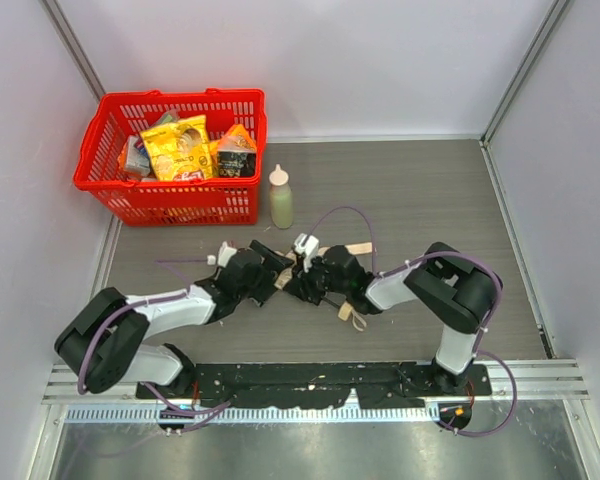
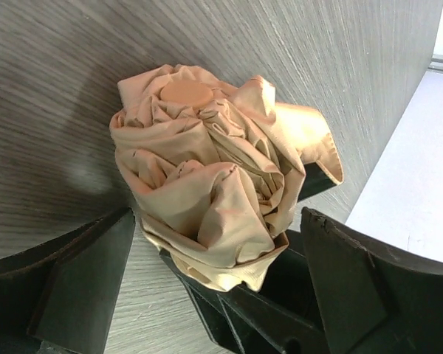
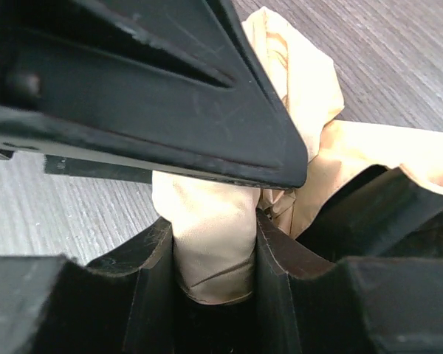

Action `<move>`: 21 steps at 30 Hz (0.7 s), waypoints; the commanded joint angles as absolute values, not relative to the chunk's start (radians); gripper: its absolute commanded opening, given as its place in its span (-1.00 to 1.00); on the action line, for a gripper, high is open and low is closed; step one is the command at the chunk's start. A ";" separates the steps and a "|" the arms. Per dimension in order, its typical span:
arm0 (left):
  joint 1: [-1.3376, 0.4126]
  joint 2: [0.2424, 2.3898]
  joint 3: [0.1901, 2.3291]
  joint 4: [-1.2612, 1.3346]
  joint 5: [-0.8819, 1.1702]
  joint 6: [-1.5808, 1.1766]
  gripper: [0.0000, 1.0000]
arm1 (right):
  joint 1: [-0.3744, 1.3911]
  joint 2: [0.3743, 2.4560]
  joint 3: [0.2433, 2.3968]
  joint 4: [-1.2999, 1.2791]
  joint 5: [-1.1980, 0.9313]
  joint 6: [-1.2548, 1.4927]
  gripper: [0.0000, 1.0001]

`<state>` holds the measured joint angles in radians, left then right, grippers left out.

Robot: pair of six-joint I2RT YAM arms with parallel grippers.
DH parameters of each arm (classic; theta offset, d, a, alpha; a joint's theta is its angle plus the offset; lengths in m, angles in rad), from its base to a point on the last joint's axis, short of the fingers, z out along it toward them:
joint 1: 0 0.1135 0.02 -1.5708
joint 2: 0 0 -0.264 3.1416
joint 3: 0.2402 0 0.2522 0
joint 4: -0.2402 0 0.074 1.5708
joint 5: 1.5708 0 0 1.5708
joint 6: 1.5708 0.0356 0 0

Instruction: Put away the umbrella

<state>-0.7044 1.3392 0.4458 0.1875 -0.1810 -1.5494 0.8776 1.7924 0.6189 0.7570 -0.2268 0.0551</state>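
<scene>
Currently the umbrella (image 1: 292, 268) lies bunched at mid-worktop (image 1: 430, 200), between the two arms' tips. The left fingers (image 2: 88, 273) are spread wide on either side of the crumpled beige fabric, which shows a round cap on top. I cannot tell whether either finger touches the cloth. The right fingers (image 3: 144, 287) pinch a fold of the same fabric between their pads. From the umbrella, a pale green squeeze bottle (image 1: 281, 198) stands upright at 12 o'clock and a red basket (image 1: 110, 135) of snack packets sits at 10 o'clock. The yellow bag (image 1: 178, 148) in the basket carries print too small to read.
</scene>
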 commanded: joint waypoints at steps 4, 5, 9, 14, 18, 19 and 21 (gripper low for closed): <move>-0.699 1.456 0.459 -0.057 -0.265 -1.482 0.97 | 0.766 1.901 0.581 0.733 -0.635 0.279 -0.98; -0.699 1.463 0.465 -0.069 -0.281 -1.474 0.93 | 0.756 1.916 0.581 0.745 -0.649 0.288 -0.98; -0.699 1.497 0.495 -0.081 -0.327 -1.408 0.61 | 0.742 1.957 0.601 0.765 -0.698 0.327 -0.99; -0.701 1.494 0.424 0.036 -0.322 -1.391 -0.12 | 0.724 1.980 0.620 0.776 -0.756 0.353 -0.99; -0.703 1.493 0.382 0.090 -0.299 -1.388 -0.80 | 0.723 1.968 0.629 0.733 -0.743 0.348 -0.98; -0.700 1.491 0.379 0.092 -0.295 -1.387 -0.89 | 0.723 1.954 0.637 0.718 -0.721 0.348 -0.99; -0.699 1.486 0.373 0.097 -0.279 -1.393 -1.00 | 0.730 1.908 0.653 0.604 -0.662 0.324 -0.98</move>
<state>-0.7071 1.4311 0.4488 0.2821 -0.2321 -1.5131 0.7021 1.9282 0.6525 0.8921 -0.6441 0.3321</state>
